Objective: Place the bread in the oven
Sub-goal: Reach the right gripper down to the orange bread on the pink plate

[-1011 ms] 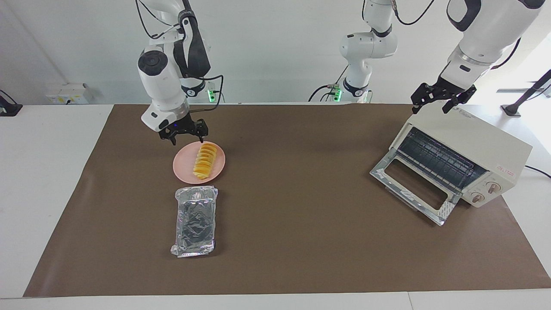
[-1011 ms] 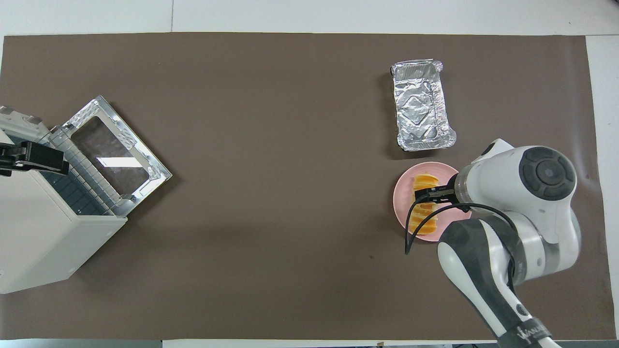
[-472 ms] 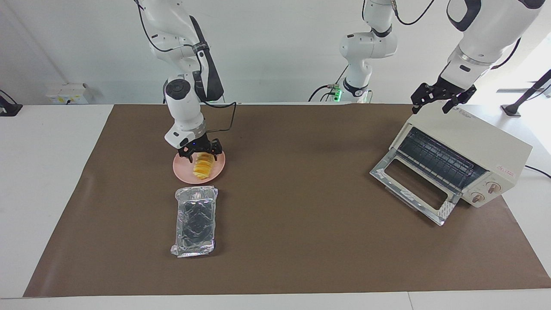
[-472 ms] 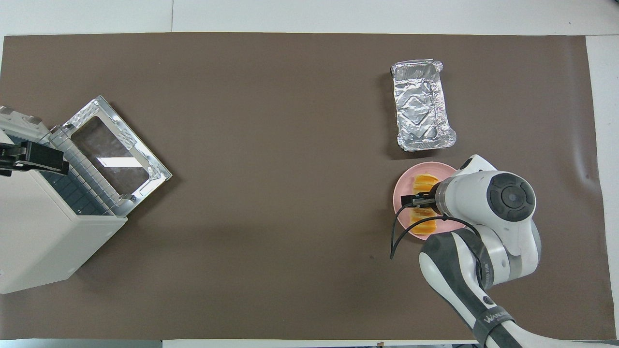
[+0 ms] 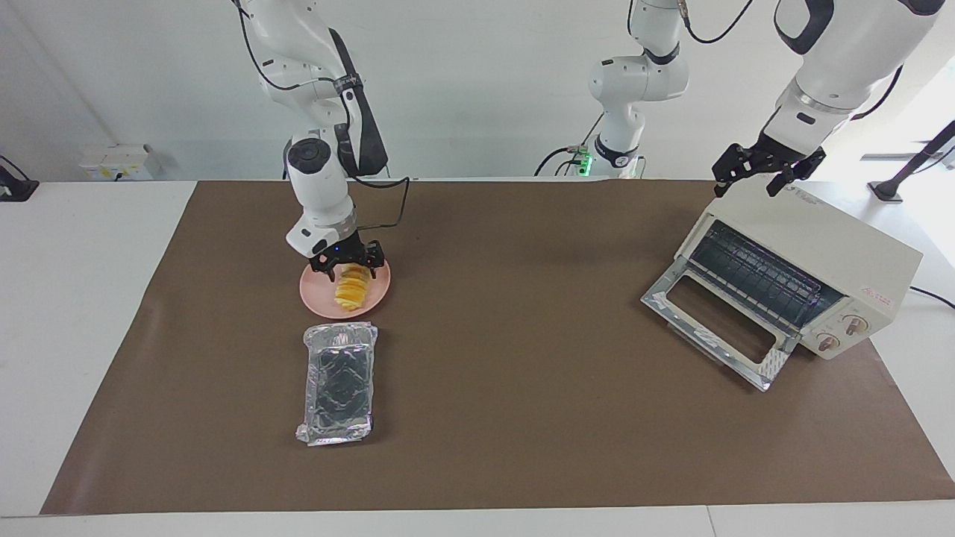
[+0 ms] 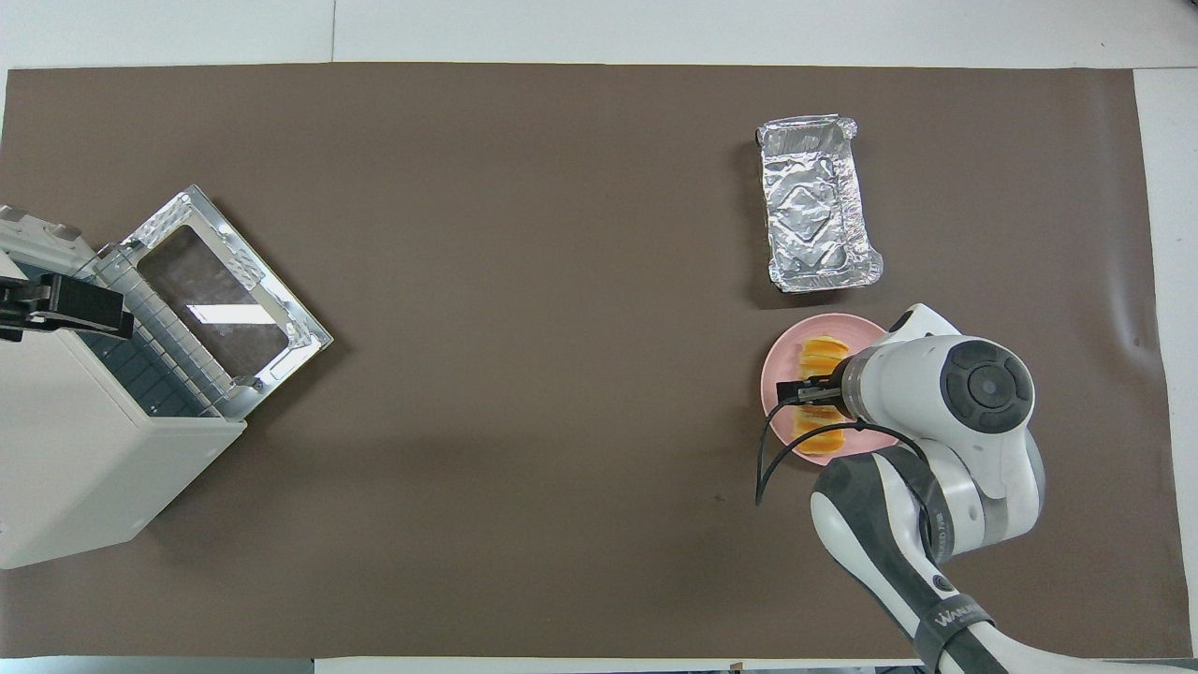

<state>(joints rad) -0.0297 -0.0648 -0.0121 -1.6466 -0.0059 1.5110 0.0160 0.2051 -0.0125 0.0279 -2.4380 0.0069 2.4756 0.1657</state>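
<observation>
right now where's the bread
On the pink plate toward the right arm's end, nearer the robots than the foil tray: the bread.

Bright, even light; soft shadows, sharp focus

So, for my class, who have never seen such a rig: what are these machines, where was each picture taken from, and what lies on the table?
Two robot arms work at a table. One picture faces them from across the table; the other looks down from above their end. A pink plate carries the bread, with a foil tray beside it, farther from the robots. At the left arm's end stands the oven, door down. The right pincer straddles the bread, open, nothing lifted yet. The left pincer waits open over the oven.
</observation>
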